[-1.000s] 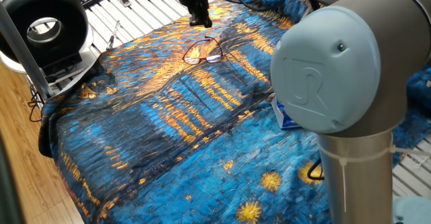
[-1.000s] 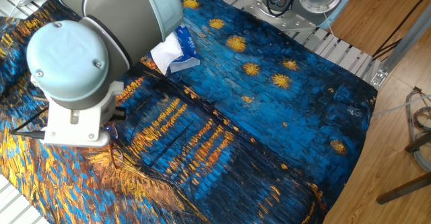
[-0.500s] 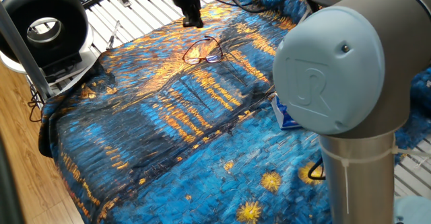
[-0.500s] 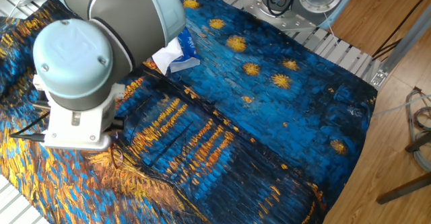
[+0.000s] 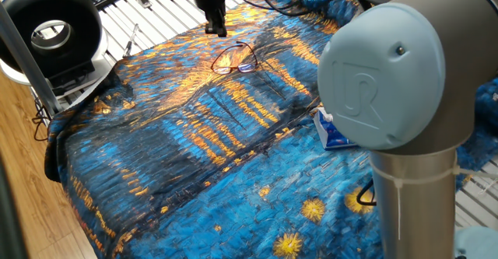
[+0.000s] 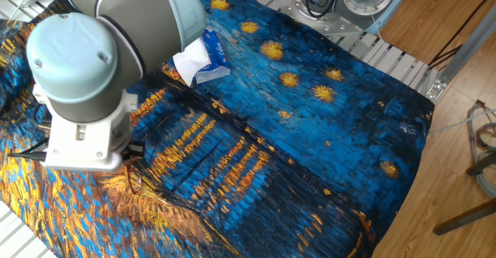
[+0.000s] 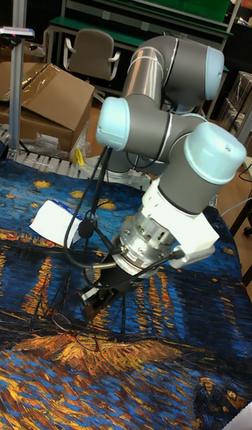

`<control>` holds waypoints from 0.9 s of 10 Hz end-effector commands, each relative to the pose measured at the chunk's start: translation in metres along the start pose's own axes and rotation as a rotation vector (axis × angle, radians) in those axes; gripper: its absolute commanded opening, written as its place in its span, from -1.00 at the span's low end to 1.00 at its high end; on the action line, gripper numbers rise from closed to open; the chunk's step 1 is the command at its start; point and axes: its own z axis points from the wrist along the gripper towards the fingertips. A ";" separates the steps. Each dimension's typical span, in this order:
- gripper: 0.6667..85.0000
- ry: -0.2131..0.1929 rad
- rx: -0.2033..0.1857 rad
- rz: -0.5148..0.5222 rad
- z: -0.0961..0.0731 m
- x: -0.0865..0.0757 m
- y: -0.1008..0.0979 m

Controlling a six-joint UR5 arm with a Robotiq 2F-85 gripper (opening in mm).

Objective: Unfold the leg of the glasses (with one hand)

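Glasses lie on a blue-and-orange painted cloth covering the table. Gripper hangs just beyond them, empty, fingers narrowly set. Tissue pack rests well apart. Wooden floor alongside; cardboard box behind.

Thin wire glasses — on matt, wrinkled cloth.

Small glasses with thin dark wire frame and two clear roundish lenses. Lay flat on the blue-and-orange painted cloth, toward the far side, on an orange patch. Both slim temple arms reached away from the lenses, converging. Barely visible in the tall view.
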 end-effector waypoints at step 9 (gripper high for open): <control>-0.99 -0.001 -0.071 0.031 0.013 0.024 0.012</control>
